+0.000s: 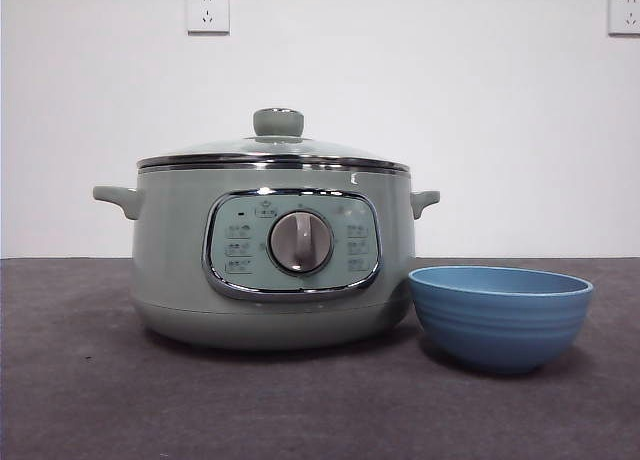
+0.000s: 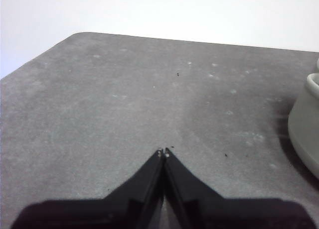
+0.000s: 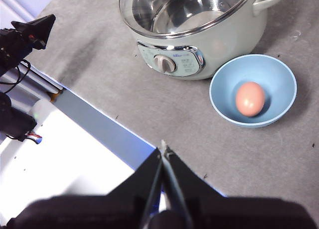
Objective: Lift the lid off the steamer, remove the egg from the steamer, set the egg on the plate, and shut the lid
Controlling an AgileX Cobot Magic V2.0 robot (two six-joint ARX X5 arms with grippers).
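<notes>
Right hand (image 3: pixel 163 148) waiting narrow, empty, like left hand (image 2: pixel 163 152); egg (image 3: pixel 249 98) resting in bowl (image 3: pixel 223 84), lid (image 1: pixel 272 148) sitting on pot (image 1: pixel 170 250): nothing remaining.

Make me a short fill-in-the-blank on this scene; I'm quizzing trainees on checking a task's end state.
1. The egg lies in the blue ____.
2. The lid sits ____ the steamer.
3. The left gripper has its jaws ____.
4. The right gripper holds ____.

Missing words: bowl; on; shut; nothing
</notes>
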